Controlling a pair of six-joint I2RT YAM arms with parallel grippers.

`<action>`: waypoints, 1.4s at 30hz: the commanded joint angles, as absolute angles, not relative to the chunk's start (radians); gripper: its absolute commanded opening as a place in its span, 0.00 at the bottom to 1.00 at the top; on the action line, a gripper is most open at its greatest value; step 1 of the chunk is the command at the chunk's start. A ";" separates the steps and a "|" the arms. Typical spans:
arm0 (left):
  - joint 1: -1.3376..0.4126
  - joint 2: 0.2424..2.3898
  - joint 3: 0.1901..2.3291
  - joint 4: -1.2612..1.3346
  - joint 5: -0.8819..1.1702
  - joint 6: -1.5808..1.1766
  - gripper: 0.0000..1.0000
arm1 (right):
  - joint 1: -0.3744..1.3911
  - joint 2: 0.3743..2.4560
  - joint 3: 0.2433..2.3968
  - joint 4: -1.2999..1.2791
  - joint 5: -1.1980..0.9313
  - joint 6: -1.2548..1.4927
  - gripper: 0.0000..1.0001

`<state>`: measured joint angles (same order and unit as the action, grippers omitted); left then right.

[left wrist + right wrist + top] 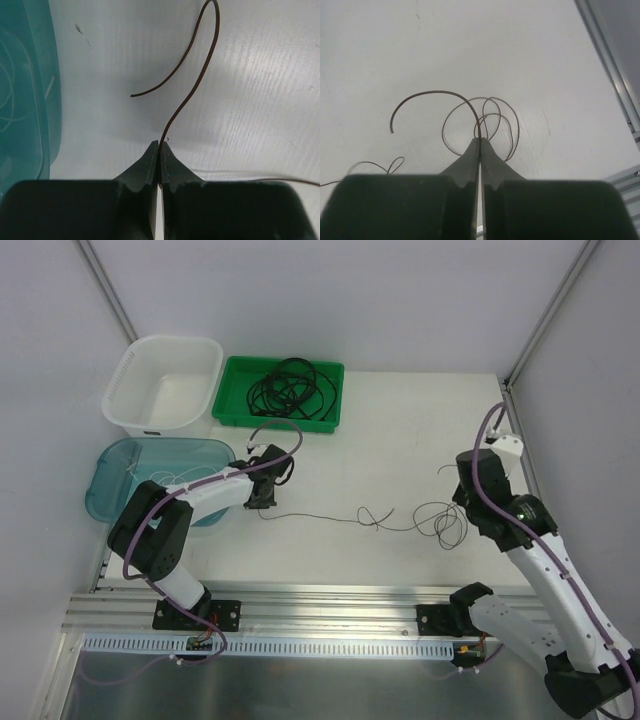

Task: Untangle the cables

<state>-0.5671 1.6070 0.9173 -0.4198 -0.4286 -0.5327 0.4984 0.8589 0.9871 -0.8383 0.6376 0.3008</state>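
A hair-thin brownish wire [340,519] lies across the table from left to right and ends in loose coils [445,522]. My left gripper [263,504] is shut on its left end; in the left wrist view the wire [197,60] rises from the closed tips [160,146] and curls back. My right gripper [460,498] is shut on the coiled right end, and the coils [492,117] show just past the tips [480,139]. Thicker black cables [290,388] lie looped in a green tray [232,405]. A thin white cable [172,478] lies in a teal bin [105,475].
A white basket [135,375] stands at the back left beside the green tray. The teal bin is close on my left gripper's left [47,90]. An aluminium rail [330,605] runs along the near edge; the table's right edge [610,65] is near my right gripper.
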 commanded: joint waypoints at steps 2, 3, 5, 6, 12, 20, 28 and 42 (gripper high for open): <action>-0.551 1.575 0.902 -0.422 -0.452 -0.517 0.00 | 0.411 0.816 1.145 -0.906 0.632 0.157 0.01; -0.548 1.575 0.899 -0.422 -0.453 -0.517 0.00 | 0.382 0.813 1.164 -0.910 0.637 0.143 0.01; -0.545 1.577 0.897 -0.422 -0.446 -0.517 0.00 | 0.353 0.815 1.216 -0.908 0.620 0.105 0.01; -0.546 1.578 0.894 -0.422 -0.446 -0.517 0.00 | 0.330 0.818 1.230 -0.908 0.611 0.098 0.01; -0.538 1.585 0.882 -0.423 -0.445 -0.514 0.00 | 0.214 0.859 1.424 -0.893 0.551 0.045 0.01; -0.528 1.575 0.851 -0.422 -0.437 -0.526 0.00 | 0.104 1.003 1.784 -0.897 0.526 -0.031 0.01; -0.525 1.592 0.847 -0.426 -0.420 -0.532 0.00 | 0.064 1.054 1.945 -0.848 0.468 -0.031 0.01; -0.535 1.376 0.894 -0.434 -0.272 -0.522 0.00 | 0.130 0.992 1.014 -0.744 -0.019 0.184 0.12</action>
